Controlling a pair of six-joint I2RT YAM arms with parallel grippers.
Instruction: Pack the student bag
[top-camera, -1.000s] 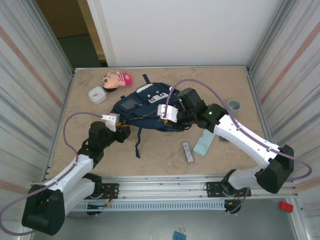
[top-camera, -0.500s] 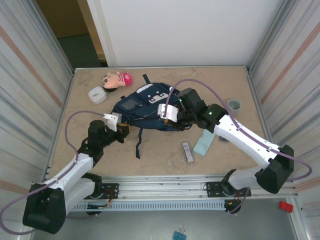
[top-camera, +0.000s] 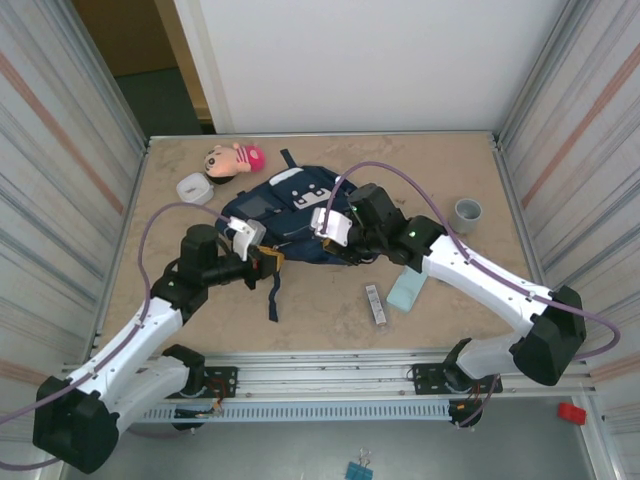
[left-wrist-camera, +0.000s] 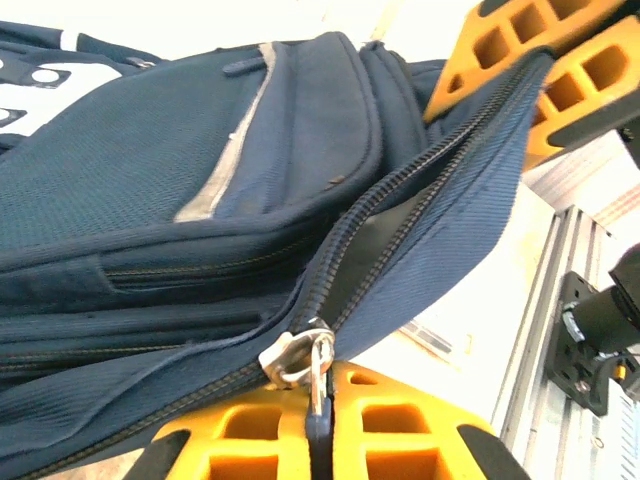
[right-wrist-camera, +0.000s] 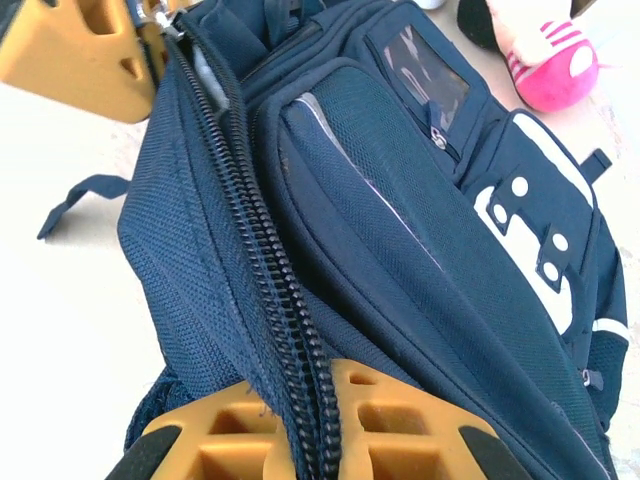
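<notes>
Yellow plastic fingers of the left gripper (left-wrist-camera: 318, 442) are pressed together on the metal zipper pull (left-wrist-camera: 305, 358), at the bottom centre of the left wrist view. The right gripper (right-wrist-camera: 318, 440) is also closed. It pinches the zipper line (right-wrist-camera: 245, 230) and the fabric edge at the bottom of its own view.

Between the two grips the zipper line runs nearly straight. In the left wrist view it goes from the bottom centre to the upper right, and in the right wrist view from the bottom centre to the upper left. Just beside the pull the two rows of teeth stand a little apart, and a pale inside shows.

From above, the student bag (top-camera: 290, 205) lies flat in the middle of the table (top-camera: 440, 170). Its body is toward the upper part of the frame from both grippers. They hold its lower edge, the left gripper (top-camera: 268, 258) at the left and the right gripper (top-camera: 345, 248) at the right.

The left arm has the pull, so I judge that the coming move must go along this line, while the right one anchors the fabric. A pull across the line would probably only drag the bag.
</notes>
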